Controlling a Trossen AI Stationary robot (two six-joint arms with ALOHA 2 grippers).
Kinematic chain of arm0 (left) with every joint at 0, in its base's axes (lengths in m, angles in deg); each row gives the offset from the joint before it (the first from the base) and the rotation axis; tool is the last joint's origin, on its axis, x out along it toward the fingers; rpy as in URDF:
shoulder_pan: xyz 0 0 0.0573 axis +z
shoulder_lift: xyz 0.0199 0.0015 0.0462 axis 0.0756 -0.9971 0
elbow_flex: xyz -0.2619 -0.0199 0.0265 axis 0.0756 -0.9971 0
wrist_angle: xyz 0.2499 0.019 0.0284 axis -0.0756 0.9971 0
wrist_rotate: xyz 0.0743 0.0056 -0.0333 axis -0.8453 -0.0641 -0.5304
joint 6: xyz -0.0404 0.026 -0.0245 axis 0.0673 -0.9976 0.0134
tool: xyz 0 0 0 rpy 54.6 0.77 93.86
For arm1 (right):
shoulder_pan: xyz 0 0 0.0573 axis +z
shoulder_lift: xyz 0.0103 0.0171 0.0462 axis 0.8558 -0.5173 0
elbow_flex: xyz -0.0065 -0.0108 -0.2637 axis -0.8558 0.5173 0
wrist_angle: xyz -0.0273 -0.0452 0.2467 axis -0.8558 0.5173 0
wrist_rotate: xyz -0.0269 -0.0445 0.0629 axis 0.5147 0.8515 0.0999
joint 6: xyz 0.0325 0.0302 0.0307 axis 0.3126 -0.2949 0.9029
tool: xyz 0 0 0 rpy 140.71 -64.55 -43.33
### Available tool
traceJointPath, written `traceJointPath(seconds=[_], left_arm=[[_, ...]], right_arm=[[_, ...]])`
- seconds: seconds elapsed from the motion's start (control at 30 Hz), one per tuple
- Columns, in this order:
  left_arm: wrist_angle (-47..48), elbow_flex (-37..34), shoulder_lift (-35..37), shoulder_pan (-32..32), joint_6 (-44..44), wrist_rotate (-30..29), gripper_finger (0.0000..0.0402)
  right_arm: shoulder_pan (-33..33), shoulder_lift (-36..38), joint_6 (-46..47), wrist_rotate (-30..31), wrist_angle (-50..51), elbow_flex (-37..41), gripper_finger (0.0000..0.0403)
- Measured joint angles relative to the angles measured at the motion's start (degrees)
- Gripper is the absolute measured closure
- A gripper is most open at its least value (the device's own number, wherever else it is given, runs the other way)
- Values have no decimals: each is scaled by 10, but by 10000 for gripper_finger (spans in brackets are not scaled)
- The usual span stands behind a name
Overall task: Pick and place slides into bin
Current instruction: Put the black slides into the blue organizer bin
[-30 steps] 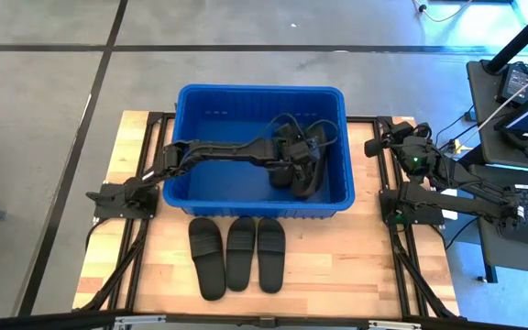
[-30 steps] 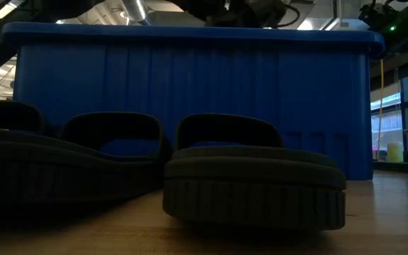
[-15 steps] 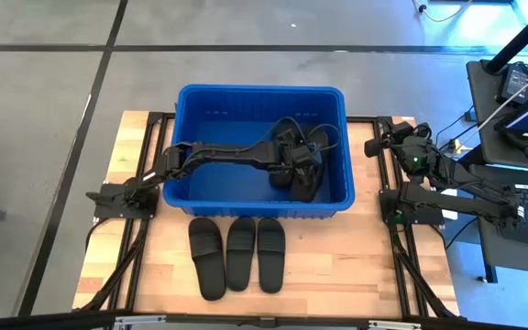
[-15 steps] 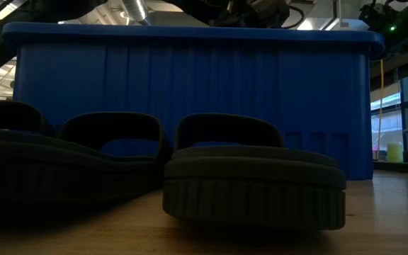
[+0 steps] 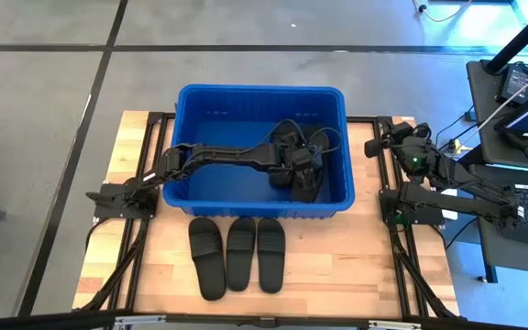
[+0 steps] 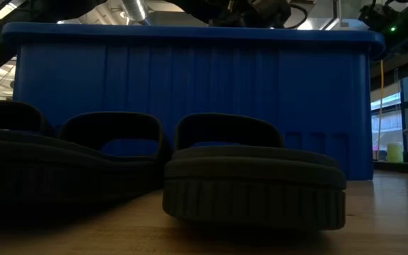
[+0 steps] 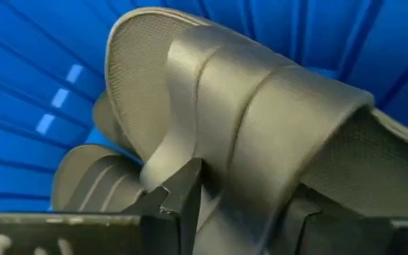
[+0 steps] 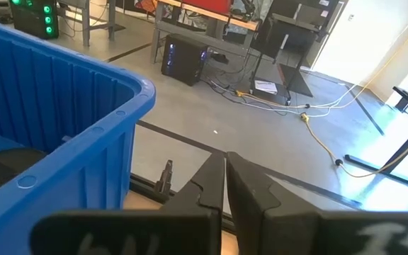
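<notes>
Here a slide (image 7: 261,120) is held inside the blue bin (image 5: 246,96) by the left claw (image 5: 302,170), low over the pile of slides (image 5: 305,147) already lying at the bin's right end. In the left wrist view the wide strap band is seen pinched between the claw's fingers (image 7: 183,198), the jaws narrowed onto the strap rather than spread, with the sole hanging beyond them against the ribbed blue wall and another slide's heel just below.

The step in hand is judged to be the release. It is best done with the slide brought low, close to the pile beneath the claw, so that little drop is left; the fingers should then be parted fully so that the soft strap is not dragged back out, and the claw lifted straight up, clear of the rim on its near side, before any sideways travel. Rubber may cling to the finger pads, so a brief pause after opening would be prudent.

Three slides (image 5: 236,255) are left on the table (image 5: 337,266), side by side in a row, outside the bin's near wall and well apart from the claw.

The right claw (image 8: 225,177) is parked beyond the bin's right wall, its fingers pressed together on nothing.
</notes>
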Motion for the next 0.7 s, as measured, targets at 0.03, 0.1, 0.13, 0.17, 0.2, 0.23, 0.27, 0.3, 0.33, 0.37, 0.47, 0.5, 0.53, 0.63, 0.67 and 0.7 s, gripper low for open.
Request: traceJointPath(seconds=[0.03,0.1,0.13,0.17,0.2,0.23,0.27,0.3,0.33,0.37,0.47,0.5,0.53,0.63,0.67,0.7], left_arm=[[0,0,0,0,0,6,276],[0,0,0,0,0,16,258],[0,0,0,0,0,20,247],[-1,0,0,0,0,24,236],[0,0,0,0,-1,29,225],[0,0,0,0,-2,36,214],[0,0,0,0,-2,46,203],[0,0,1,0,-2,57,193],[2,0,3,0,0,66,185],[3,0,4,2,7,72,179],[13,0,15,2,17,78,169],[11,1,17,2,17,78,168],[11,3,21,2,17,82,168],[29,16,30,5,18,108,169],[33,25,30,5,18,121,169],[47,35,30,7,18,130,170]], right_arm=[[0,0,0,0,3,0,382],[0,0,0,0,6,0,382],[0,0,0,0,8,0,382],[0,0,0,0,9,0,382],[0,0,0,0,9,0,382],[0,0,0,0,10,0,382],[0,0,0,0,11,0,382],[0,0,0,0,11,0,382],[0,0,0,0,11,0,382],[0,0,0,0,11,0,382],[0,0,0,0,11,0,382],[0,0,0,0,11,0,382],[0,0,0,0,11,0,382],[0,0,0,0,12,0,382],[0,0,0,0,12,0,382],[0,0,0,0,12,0,382]])
